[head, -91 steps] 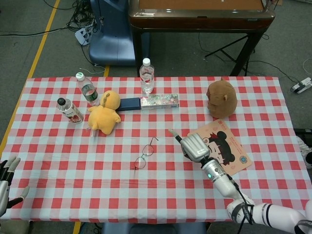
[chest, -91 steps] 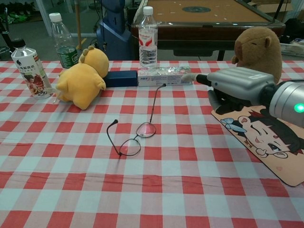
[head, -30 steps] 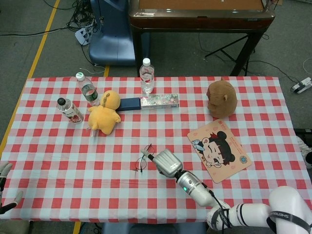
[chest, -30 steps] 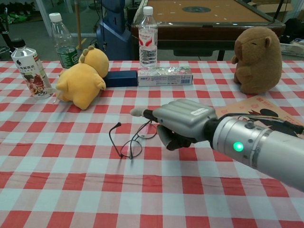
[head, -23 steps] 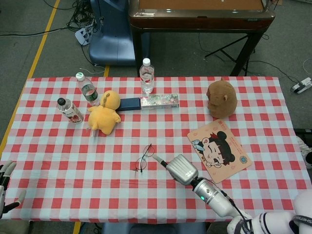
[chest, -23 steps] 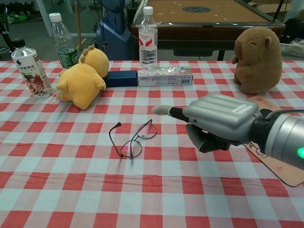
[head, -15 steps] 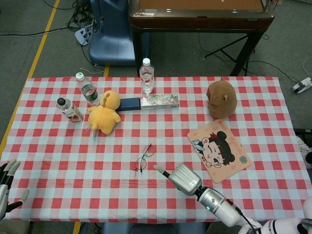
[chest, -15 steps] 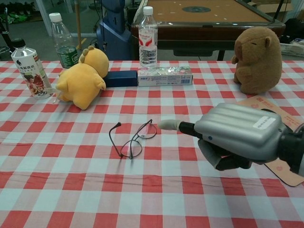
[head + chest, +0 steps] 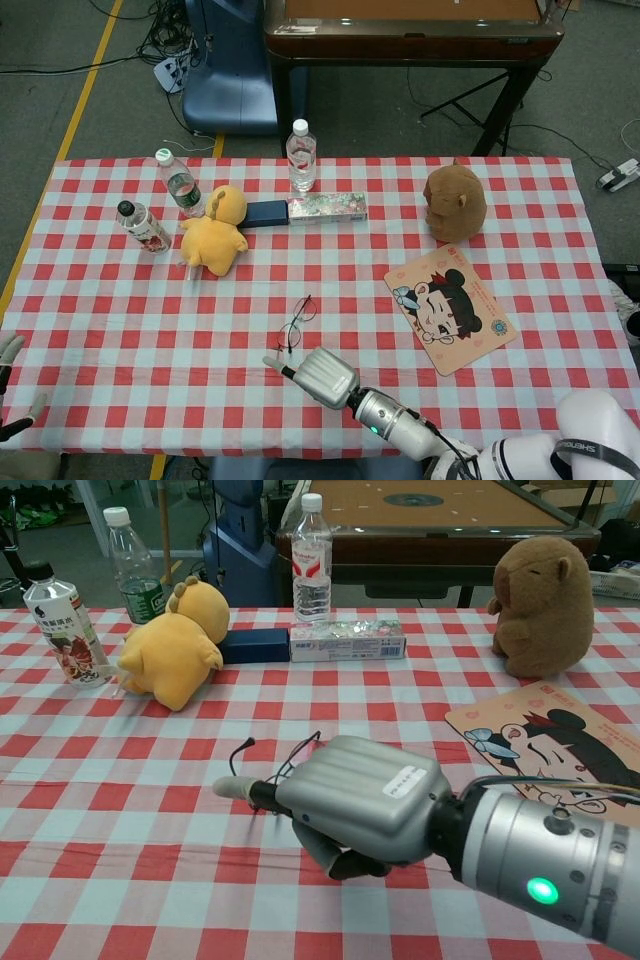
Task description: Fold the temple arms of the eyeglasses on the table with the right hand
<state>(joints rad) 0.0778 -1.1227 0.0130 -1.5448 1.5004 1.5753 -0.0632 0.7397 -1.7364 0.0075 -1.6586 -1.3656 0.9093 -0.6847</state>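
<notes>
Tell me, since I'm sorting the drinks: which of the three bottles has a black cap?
The leftmost bottle, with the red and white printed label. The green-labelled bottle and the clear one behind the boxes have white caps.

A grey floor (image 9: pixel 90 110) fills the upper part of the head view, with a yellow line (image 9: pixel 70 125) running down its left side and cables (image 9: pixel 165 40) tangled at upper left. A dark wooden table (image 9: pixel 410 40) stands at top centre, a blue chair (image 9: pixel 232 75) beside it.
</notes>
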